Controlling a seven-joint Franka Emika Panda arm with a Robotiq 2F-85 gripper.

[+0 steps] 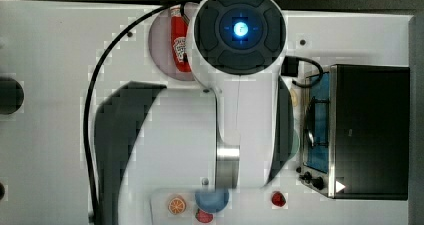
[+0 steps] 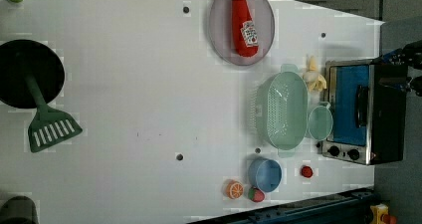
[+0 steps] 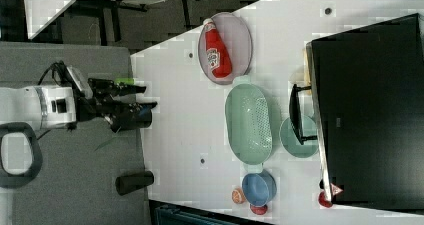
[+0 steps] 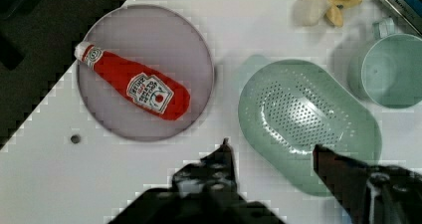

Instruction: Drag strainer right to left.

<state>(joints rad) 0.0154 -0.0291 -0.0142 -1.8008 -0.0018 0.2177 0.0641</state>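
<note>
Beside the toaster oven (image 2: 366, 112), on the white table (image 2: 139, 84), lies the strainer (image 2: 284, 109), a pale mint-green oval with a perforated basin, empty and upright. In the left view it sits just below the grey plate (image 2: 219, 30) that carries the ketchup bottle (image 2: 244, 22), with the small mint-green cup (image 2: 320, 122) just beside it on the oven's side and the blue bowl (image 2: 265, 174) near its lower end. A peeled banana (image 2: 314, 74) lies close to the strainer's upper tab, by the oven's corner.

From the wrist view, the gripper (image 4: 271, 152) hangs above the table with its two dark fingers spread apart and nothing between them; one fingertip (image 4: 226, 147) shows over bare table between plate and strainer (image 4: 308, 122), the other over the strainer's near rim. How high the fingers stand above that rim cannot be judged there. In the right view the gripper (image 3: 145, 97) appears well apart from the strainer (image 3: 248, 122), off toward the right view's left, past the table's edge as seen from that camera.

In the top view the arm's white body (image 1: 240, 85) covers the middle of the table, so the strainer is hidden there, apart from a thin mint-green sliver at the arm's edge that I cannot assign to strainer or cup. The ketchup bottle (image 1: 180, 42) is half covered, and the blue bowl (image 1: 212, 200) is partly hidden too. Small toy fruits near the bowl, an orange slice (image 2: 234, 189) and a strawberry (image 2: 257, 194), are hard to make out in detail.
</note>
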